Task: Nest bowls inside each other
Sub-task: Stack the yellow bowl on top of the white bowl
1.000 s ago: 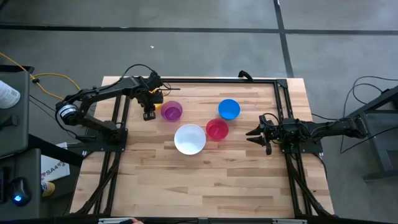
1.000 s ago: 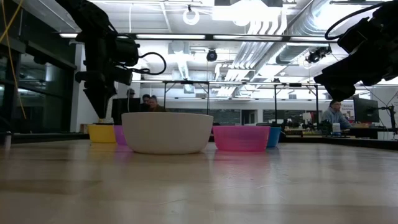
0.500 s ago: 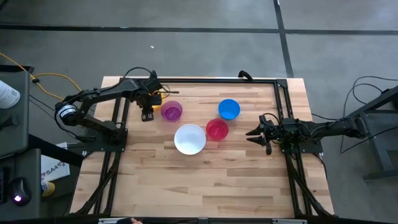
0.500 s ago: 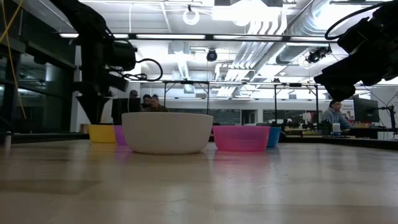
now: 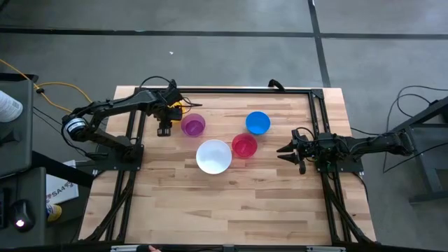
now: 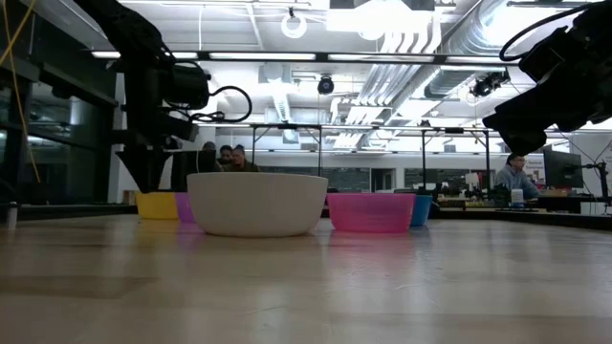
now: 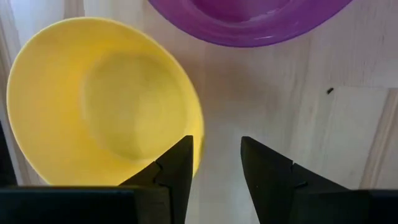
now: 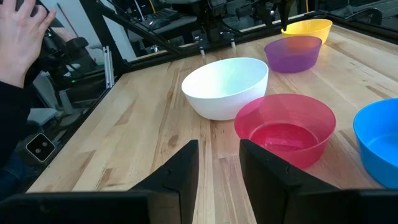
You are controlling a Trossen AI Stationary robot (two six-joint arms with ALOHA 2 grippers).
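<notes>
Five bowls stand upright on the wooden table. The yellow bowl (image 7: 99,99) sits at the far left, mostly hidden under my left arm in the high view. Beside it is the purple bowl (image 5: 193,125), then the white bowl (image 5: 213,156), the red-pink bowl (image 5: 244,145) and the blue bowl (image 5: 257,122). My left gripper (image 7: 216,155) points down, open, over the yellow bowl's rim on its near side. One finger is over the bowl and the other over bare table. My right gripper (image 5: 285,150) waits open at the table's right, level, with nothing in it. My left gripper stands astride the yellow bowl's rim (image 7: 199,143), coming from above. Whether either finger touches the rim, I cannot tell.
A black frame (image 5: 315,112) runs along the table's far, left and right edges. A person's hand (image 8: 25,37) shows beyond the table's near edge in the right wrist view. Bare wood (image 5: 231,203) fills the near half of the table.
My left gripper has turned about its own pointing line above the yellow bowl. The bowls stay where they were, and my right arm has kept still.
</notes>
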